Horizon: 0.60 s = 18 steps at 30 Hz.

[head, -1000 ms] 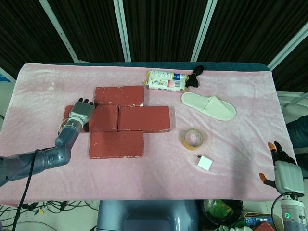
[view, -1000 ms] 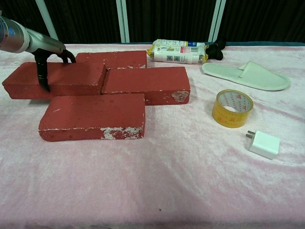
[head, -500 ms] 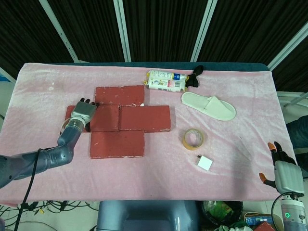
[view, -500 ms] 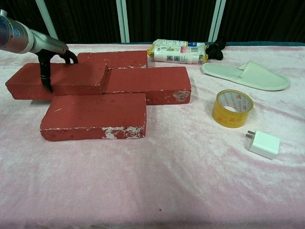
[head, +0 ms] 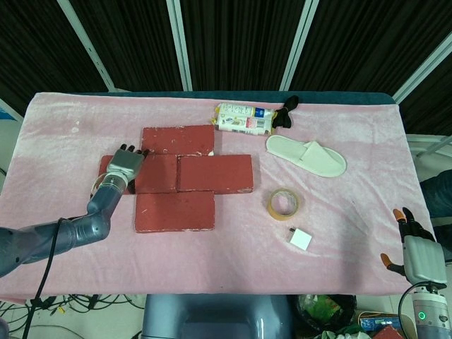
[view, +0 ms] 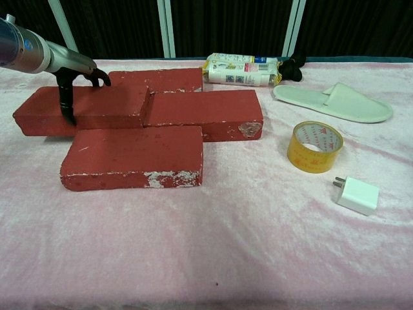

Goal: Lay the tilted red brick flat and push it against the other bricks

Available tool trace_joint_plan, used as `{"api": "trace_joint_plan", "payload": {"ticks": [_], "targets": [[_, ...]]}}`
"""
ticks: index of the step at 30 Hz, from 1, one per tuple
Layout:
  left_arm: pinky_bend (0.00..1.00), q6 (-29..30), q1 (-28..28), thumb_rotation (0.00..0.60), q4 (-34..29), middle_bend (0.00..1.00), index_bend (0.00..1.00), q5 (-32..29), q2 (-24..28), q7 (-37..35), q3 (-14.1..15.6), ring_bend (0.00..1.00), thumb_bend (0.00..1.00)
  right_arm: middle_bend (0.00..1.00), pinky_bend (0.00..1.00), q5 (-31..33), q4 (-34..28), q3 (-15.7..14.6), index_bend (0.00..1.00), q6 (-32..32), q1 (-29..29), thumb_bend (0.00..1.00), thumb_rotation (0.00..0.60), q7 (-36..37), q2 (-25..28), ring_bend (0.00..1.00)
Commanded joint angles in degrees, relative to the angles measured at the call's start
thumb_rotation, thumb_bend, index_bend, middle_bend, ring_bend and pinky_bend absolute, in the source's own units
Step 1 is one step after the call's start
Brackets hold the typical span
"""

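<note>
Left hand (head: 124,164): it is laid over the left end of the red brick (view: 84,107); the thumb is on the near side and the fingers are curled over the far side, so the brick can be held a little lifted and pushed sideways.
Red brick: it is held slightly raised off the worktop (head: 63,134), left in the middle row; its right end touches the neighbouring brick (view: 205,111).
Other bricks: one is placed behind (head: 177,139) and one in front (head: 174,211); together a tight group is formed.
Task state: it is judged as almost done, since no gap is seen at the joint.
Right hand (head: 418,253): it is kept low at the right edge, well apart from the bricks; nothing is held, the fingers are spread.
Tape roll (view: 314,146): it is not involved.
</note>
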Motion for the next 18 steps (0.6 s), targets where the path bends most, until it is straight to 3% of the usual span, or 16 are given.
{"api": "trace_joint_plan", "payload": {"ticks": [1, 18], "targets": [[0.00, -0.4, 0.1, 0.600, 0.0, 0.08, 0.00, -0.4, 0.2, -0.4, -0.2, 0.00, 0.00, 0.01, 0.23, -0.1, 0.0, 0.0, 0.08, 0.1, 0.0, 0.16, 0.600, 0.0, 0.0, 0.15], [0.00, -0.4, 0.9, 0.600, -2.2, 0.04, 0.00, 1.7, 2.7, -3.7, -2.5, 0.00, 0.00, 0.01, 0.23, -0.9, 0.5, -0.1, 0.08, 0.5, 0.0, 0.16, 0.600, 0.0, -0.2, 0.15]]}}
